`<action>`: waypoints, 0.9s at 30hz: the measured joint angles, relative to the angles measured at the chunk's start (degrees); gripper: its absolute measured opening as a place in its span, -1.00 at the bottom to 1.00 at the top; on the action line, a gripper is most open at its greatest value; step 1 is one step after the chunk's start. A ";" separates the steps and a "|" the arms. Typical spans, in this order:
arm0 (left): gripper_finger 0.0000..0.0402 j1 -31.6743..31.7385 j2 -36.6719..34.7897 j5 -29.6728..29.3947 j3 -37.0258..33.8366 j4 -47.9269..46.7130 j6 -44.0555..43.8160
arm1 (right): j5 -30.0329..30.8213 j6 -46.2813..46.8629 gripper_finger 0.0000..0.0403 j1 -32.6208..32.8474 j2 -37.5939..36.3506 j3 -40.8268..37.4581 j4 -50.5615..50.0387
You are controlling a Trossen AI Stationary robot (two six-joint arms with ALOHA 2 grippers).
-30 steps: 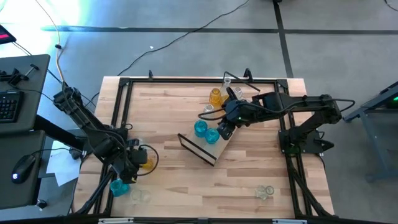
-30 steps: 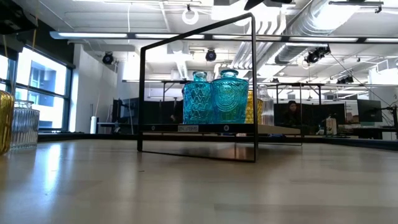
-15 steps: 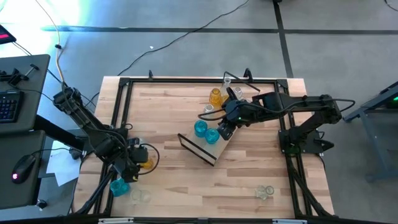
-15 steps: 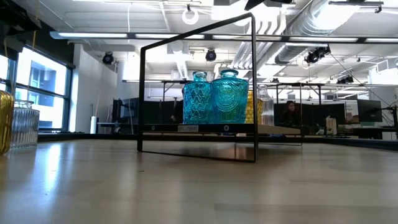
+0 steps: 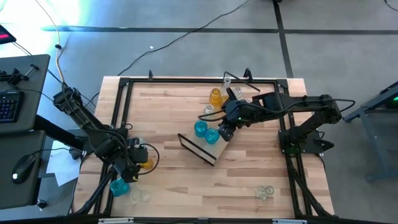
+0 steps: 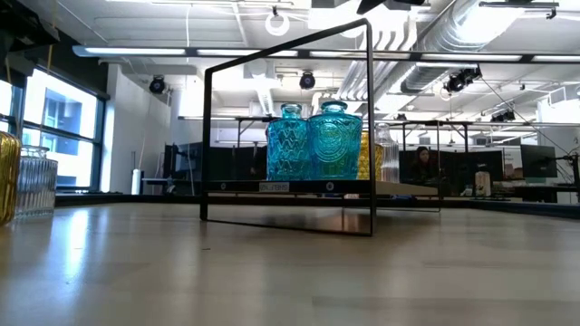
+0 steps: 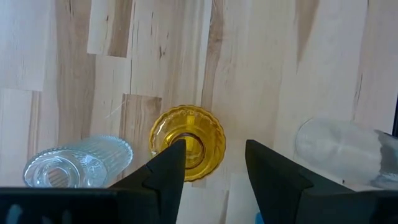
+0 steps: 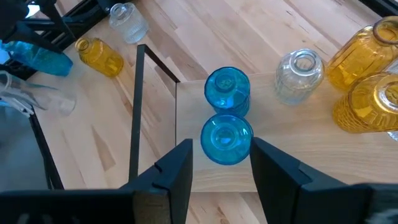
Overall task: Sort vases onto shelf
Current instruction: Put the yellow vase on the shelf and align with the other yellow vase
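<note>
So: shelf [image 5: 214, 144] sits mid-table, skewed, with two teal vases [image 8: 227, 134] touching at its near end, a clear vase [image 8: 300, 74] further along and amber vases [image 8: 367, 99] at the far end. I read that as colour grouping.

Right gripper [image 8: 221, 165] hangs over the shelf with the nearer teal vase below its spread fingers; they don't touch the glass, so it holds nothing. Looks like a release or a lineup, can't tell which.

Left gripper [image 7: 208, 168] is at the table's front-left corner, pointing straight down over an amber vase [image 7: 188, 142]. Jaws are apart and empty, well above its neck, probably set for a pick. A ribbed clear vase [image 7: 78, 163] stands just beside it, so I'd close carefully.

One clear vase waits at front right.
</note>
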 joint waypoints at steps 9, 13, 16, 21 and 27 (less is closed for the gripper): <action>-0.21 -0.57 0.00 1.31 0.00 0.04 -1.14 | -0.02 -0.08 -0.30 -0.02 0.00 0.00 0.00; -0.21 -1.34 0.00 1.31 0.00 0.06 -1.51 | -0.02 -0.08 -0.30 0.00 0.00 0.00 0.00; -0.21 -1.57 0.00 1.29 0.00 0.20 -1.49 | -0.02 -0.08 -0.30 0.00 0.00 0.00 0.01; -0.21 -1.38 0.42 1.07 -0.05 0.45 -0.91 | -0.02 -0.08 -0.30 0.00 0.00 0.00 0.02; -0.21 -0.70 1.83 1.07 -0.35 0.74 -1.03 | -0.01 -0.51 -0.30 -0.01 0.00 0.00 0.02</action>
